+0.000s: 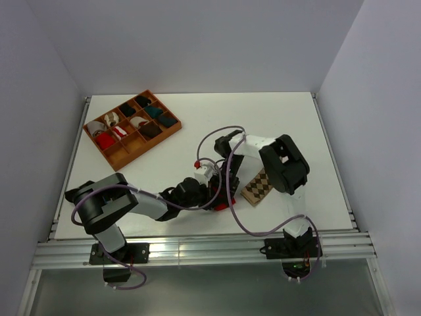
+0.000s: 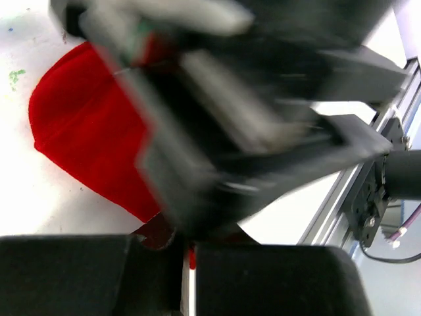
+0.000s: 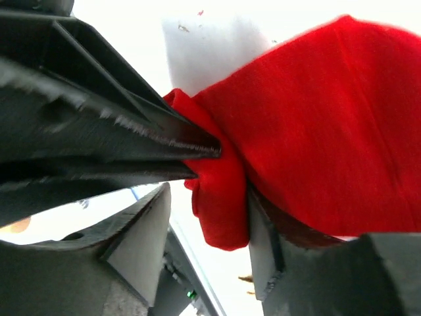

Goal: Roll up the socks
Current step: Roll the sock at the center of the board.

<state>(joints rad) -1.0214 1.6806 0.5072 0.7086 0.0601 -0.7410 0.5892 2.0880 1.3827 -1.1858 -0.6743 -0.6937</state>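
well, my left gripper (image 2: 187, 247) is pinched tight on a fold of the red sock (image 3: 316, 131) near the table (image 1: 276, 125) front edge; my right gripper (image 3: 205, 220) stands parted around that fold. the argyle sock (image 1: 258, 187) lies flat just beside.

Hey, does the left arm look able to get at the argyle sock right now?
Probably not yet. The left gripper is shut on the red sock, and in the top view the right arm hangs partly over the argyle sock, crowding the approach.
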